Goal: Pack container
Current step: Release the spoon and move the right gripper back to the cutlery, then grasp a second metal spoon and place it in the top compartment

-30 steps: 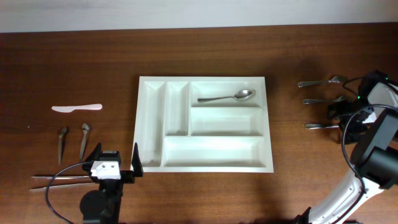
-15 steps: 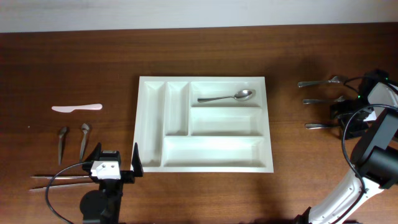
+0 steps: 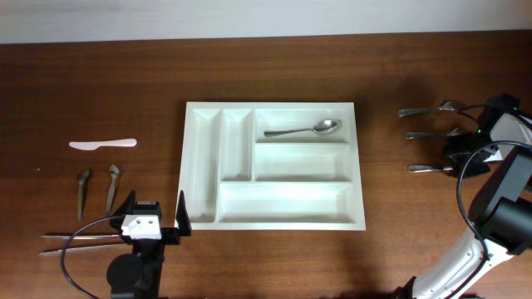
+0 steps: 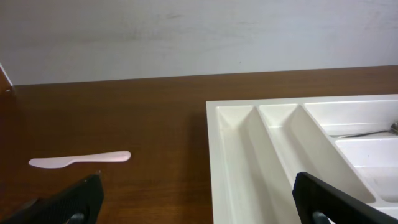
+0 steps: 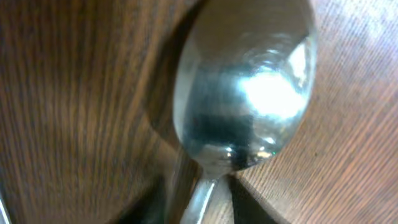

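A pale plastic knife (image 3: 102, 144) lies unpacked on the far left. Your left gripper (image 3: 156, 212), near left, is spread wide and empty. The big white plastic cutlery tray (image 3: 270, 106) sits in the middle with one shiny metal spoon (image 3: 303, 129) in its far right slot, so packing has only begun. Your right gripper (image 3: 457, 152) is over a silver spoon (image 5: 242, 93); you cannot tell if it pinches.

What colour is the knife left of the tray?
The knife is pale pink; the left wrist view shows it best.
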{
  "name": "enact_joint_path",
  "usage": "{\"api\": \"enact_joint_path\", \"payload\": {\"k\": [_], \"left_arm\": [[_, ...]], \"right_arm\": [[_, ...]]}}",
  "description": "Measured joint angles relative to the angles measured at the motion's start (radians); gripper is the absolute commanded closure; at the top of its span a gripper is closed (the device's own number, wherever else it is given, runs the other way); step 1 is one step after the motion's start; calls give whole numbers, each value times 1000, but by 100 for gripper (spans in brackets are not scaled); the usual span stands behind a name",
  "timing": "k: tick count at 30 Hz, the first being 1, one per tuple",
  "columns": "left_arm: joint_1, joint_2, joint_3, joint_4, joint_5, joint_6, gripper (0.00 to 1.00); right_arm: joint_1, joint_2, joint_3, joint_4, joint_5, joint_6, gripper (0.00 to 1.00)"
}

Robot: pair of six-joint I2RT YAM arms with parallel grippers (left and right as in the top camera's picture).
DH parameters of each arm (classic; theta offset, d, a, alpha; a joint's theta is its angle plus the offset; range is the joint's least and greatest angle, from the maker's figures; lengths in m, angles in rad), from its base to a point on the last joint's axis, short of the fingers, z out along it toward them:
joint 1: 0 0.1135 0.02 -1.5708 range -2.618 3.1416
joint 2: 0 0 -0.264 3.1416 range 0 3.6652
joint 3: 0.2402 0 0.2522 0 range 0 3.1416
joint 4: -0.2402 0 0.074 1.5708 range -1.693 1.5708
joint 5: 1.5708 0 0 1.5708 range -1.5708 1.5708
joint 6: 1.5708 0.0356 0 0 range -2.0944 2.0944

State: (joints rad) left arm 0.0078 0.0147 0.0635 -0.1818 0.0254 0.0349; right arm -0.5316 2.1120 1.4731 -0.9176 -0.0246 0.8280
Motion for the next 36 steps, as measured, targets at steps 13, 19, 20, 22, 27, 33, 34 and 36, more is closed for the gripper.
{"api": "enact_joint_path", "payload": {"k": [13,19,20,22,27,33,34,36], "left_arm": [[0,0,0,0,0,0,1],[0,0,0,0,0,0,1],[0,0,0,0,0,0,1],[0,0,0,0,0,0,1],[0,0,0,0,0,0,1],[0,0,0,0,0,0,1],[0,0,0,0,0,0,1],[0,0,0,0,0,0,1]], "right_arm": [[2,14,63,-155,-26,8,96],[48,19,294,-299,-80,60,96],[66,19,332,-311,-99,76,96],[117,19,402,-321,-150,119,96],[296,19,465,-319,-245,289,96],[535,19,465,-280,-255,503,96],[577,19,465,-277,-245,539,95],[633,19,465,-269,-227,587,94]]}}
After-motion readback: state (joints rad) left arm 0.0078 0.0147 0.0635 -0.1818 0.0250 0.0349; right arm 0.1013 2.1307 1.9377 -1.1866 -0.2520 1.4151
